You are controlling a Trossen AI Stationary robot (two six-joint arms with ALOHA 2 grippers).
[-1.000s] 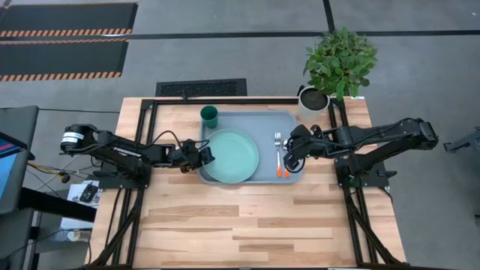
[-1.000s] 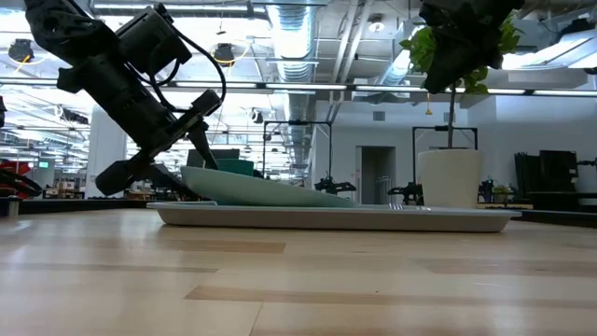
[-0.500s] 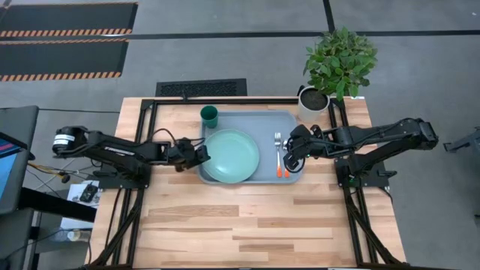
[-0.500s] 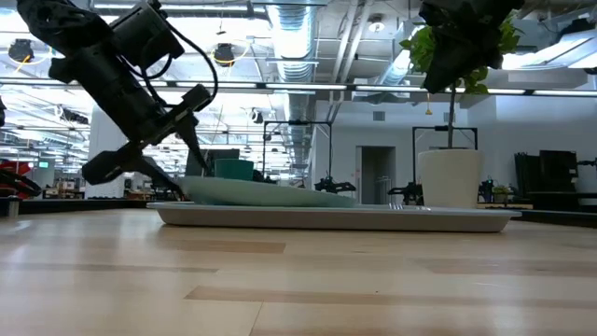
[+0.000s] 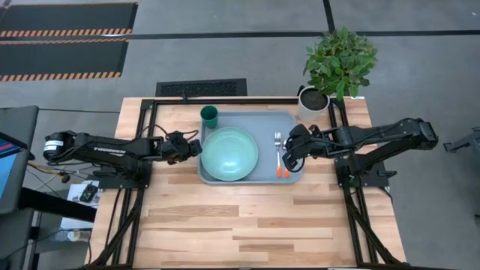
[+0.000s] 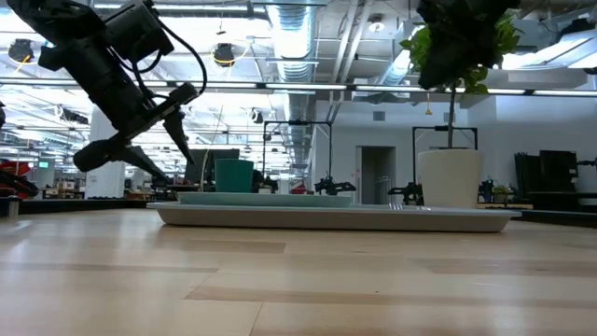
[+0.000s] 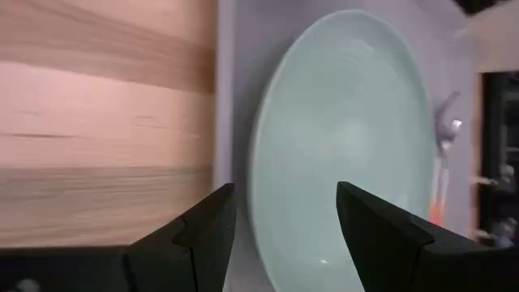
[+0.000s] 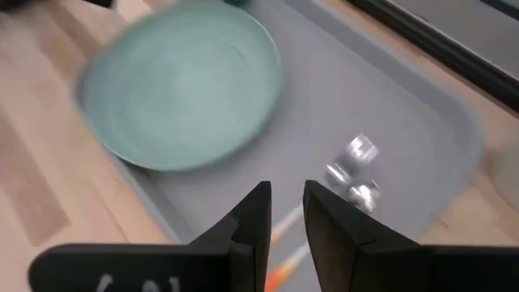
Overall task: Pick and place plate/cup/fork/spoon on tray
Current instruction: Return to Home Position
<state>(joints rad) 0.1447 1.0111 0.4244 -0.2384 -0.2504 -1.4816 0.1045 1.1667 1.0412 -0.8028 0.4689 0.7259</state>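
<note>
The mint-green plate (image 5: 229, 154) lies flat on the left half of the blue-grey tray (image 5: 259, 120); it also shows in the left wrist view (image 7: 349, 130). The dark green cup (image 5: 209, 115) stands at the tray's far left corner. The fork (image 5: 277, 142) and the spoon's orange handle (image 5: 285, 171) lie side by side on the tray's right part. My left gripper (image 5: 196, 148) is open and empty, just left of the tray's left edge, raised above the table (image 6: 135, 126). My right gripper (image 5: 288, 159) hovers over the fork and spoon, its fingers (image 8: 255, 215) a little apart, empty.
A white pot (image 5: 313, 101) with a leafy plant stands off the tray's far right corner. Bare wood table (image 5: 247, 225) lies between the tray and the near edge. Black frame bars run along the table's left, right and far sides.
My left gripper has drawn back from the plate toward the table's left edge and risen a little. The plate's left rim, raised and tilted a second ago, has come down. The plate now lies flat on the tray.
</note>
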